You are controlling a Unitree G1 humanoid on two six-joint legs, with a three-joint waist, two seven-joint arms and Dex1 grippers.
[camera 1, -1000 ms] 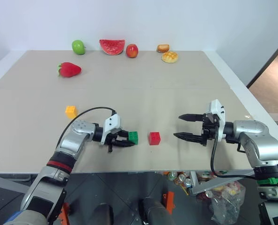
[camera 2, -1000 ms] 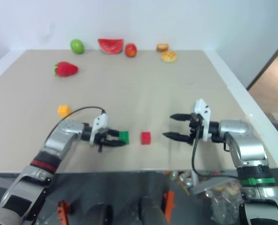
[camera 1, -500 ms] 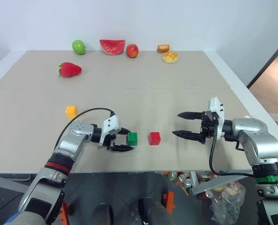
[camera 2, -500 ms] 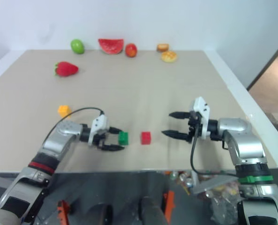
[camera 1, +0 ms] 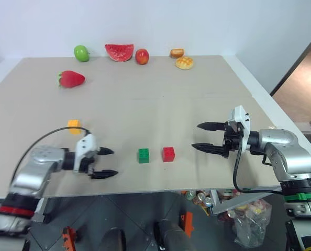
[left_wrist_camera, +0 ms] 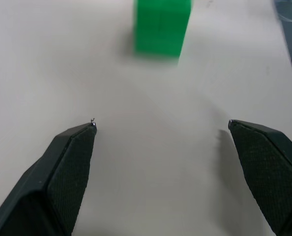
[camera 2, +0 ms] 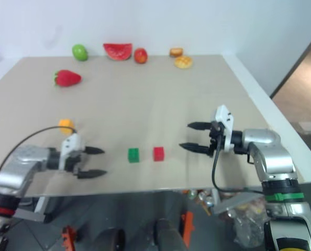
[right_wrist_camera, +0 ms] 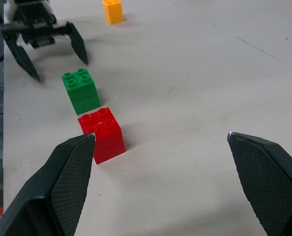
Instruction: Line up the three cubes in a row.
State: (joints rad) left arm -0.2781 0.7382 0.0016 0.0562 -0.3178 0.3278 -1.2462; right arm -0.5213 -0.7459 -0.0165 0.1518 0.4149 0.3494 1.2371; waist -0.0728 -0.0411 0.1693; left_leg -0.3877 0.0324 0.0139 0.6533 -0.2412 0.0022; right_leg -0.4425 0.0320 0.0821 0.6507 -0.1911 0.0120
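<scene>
Since the earlier frame, left gripper [camera 1: 105, 162] has released the green cube [camera 1: 143, 155] and withdrawn toward 9 o'clock, jaws wide and empty. Green cube sits on the tabletop [camera 1: 160, 104] just beside the red cube [camera 1: 168, 153]; yellow-orange cube [camera 1: 74, 126] lies apart at 10 o'clock. Right gripper [camera 1: 203, 137] hovers wide open, empty.

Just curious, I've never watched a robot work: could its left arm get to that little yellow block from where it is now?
Probably yes. The yellow block sits alone on the table, just beyond the left tool, whose fingers are spread and empty, with nothing between them.
</scene>
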